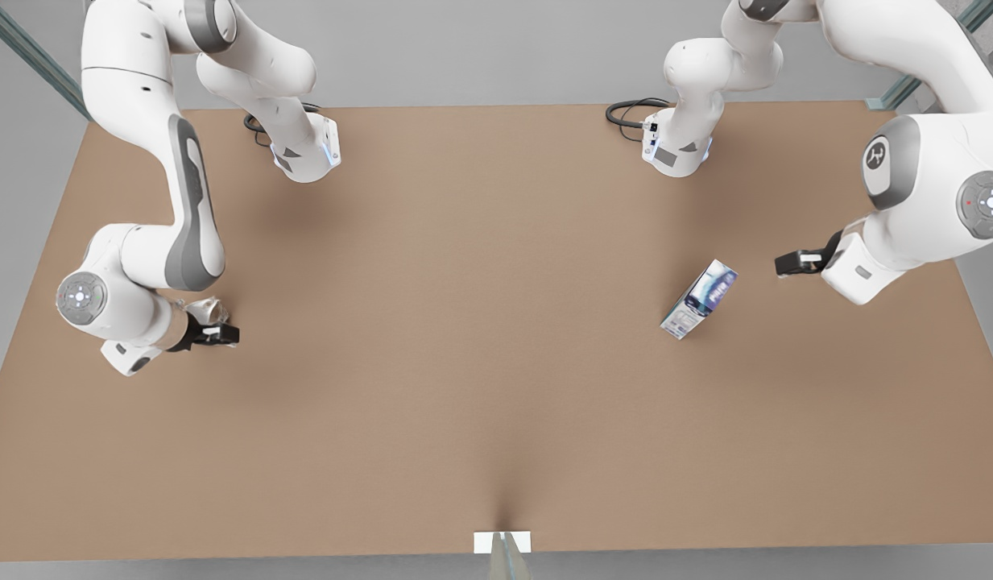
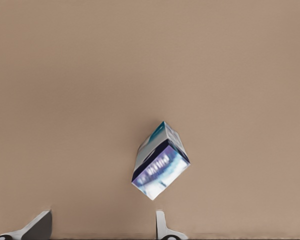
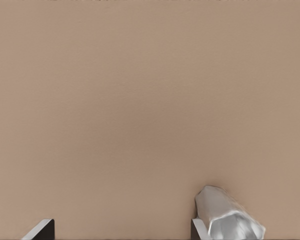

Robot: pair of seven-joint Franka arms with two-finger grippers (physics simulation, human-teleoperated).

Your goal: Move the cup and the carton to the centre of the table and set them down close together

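Observation:
The carton [image 1: 699, 299] lies on the brown table [image 1: 496, 379] towards the front view's right, angled, blue panel up. My left gripper [image 1: 794, 263] hovers a short way to its right, open and apart from it. In the left wrist view the carton [image 2: 160, 161] sits ahead of the open gripper [image 2: 101, 227], nothing between the fingers. The silver cup [image 1: 204, 310] rests at the front view's left, right beside my right gripper [image 1: 218, 333]. In the right wrist view the cup [image 3: 229, 216] lies just outside one finger [image 3: 196, 229], not between the two; that gripper [image 3: 120, 230] is open.
Both arm bases [image 1: 307, 153] [image 1: 677, 149] stand at the table's far edge with black cables [image 1: 629, 113] beside them. A small white marker [image 1: 502, 541] sits at the middle of the near edge. Bare brown surface stretches between cup and carton.

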